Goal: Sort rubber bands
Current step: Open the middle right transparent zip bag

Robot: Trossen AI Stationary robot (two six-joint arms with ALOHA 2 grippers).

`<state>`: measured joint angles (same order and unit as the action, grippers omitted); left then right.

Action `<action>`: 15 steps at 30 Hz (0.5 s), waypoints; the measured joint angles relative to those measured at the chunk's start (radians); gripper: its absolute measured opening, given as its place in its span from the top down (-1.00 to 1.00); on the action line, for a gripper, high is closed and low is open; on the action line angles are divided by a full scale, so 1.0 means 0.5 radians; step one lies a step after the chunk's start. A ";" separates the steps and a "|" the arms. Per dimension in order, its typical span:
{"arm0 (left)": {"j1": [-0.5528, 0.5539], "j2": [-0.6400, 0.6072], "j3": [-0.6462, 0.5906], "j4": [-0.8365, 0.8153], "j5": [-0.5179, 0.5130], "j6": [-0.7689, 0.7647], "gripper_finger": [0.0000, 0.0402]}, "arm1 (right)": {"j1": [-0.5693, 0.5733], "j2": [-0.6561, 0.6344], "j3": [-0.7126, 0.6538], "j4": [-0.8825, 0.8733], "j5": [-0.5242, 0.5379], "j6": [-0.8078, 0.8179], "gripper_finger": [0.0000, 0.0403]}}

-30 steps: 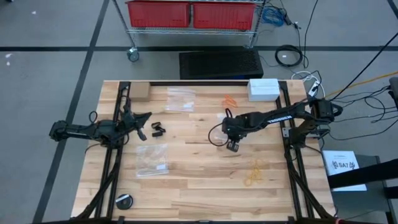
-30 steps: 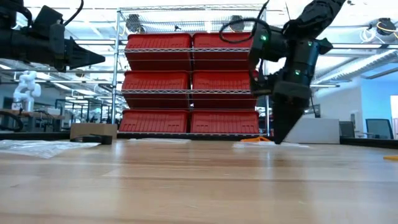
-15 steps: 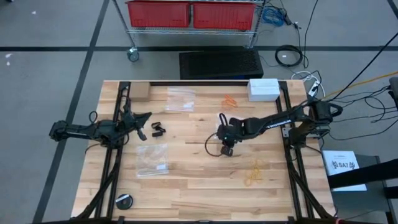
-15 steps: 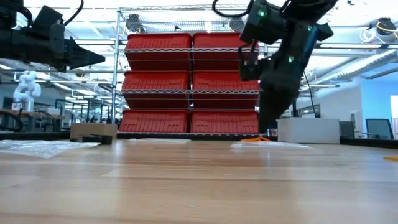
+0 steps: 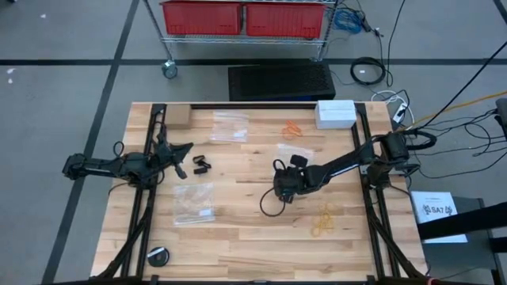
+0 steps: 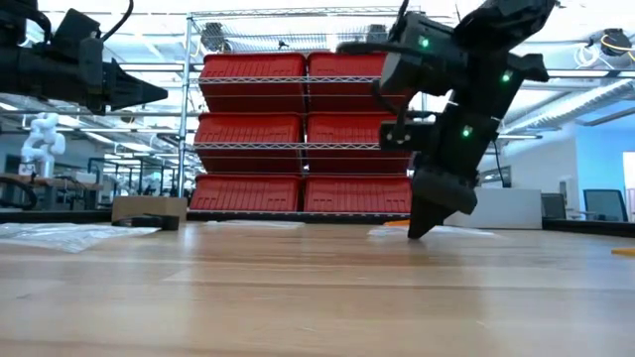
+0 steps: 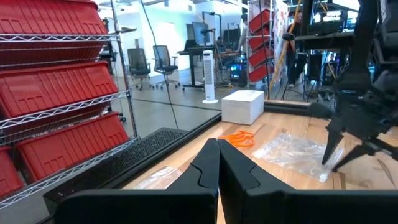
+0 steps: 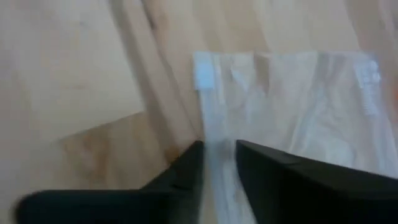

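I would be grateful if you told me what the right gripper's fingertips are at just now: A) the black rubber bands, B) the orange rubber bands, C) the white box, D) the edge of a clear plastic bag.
D: the right wrist view shows the right gripper with its tips at the edge of a clear plastic bag; the orange rubber bands, white box and black rubber bands lie apart from it.

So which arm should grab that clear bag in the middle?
The right: its gripper is already at the clear bag's edge. The left gripper sits far off by the black rubber bands.
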<state>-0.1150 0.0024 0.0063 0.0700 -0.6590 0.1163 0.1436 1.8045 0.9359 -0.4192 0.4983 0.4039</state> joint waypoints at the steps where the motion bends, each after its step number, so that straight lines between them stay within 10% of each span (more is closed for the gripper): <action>1: 0.000 0.000 0.000 0.000 0.000 0.000 0.99 | -0.003 0.000 -0.002 -0.008 0.014 -0.002 0.83; 15: 0.000 0.000 0.001 0.000 0.000 0.000 0.99 | 0.050 -0.095 0.163 0.105 -0.327 -0.008 0.99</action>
<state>-0.1150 0.0025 0.0067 0.0700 -0.6590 0.1162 0.1688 1.7569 1.0172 -0.3668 0.3349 0.3997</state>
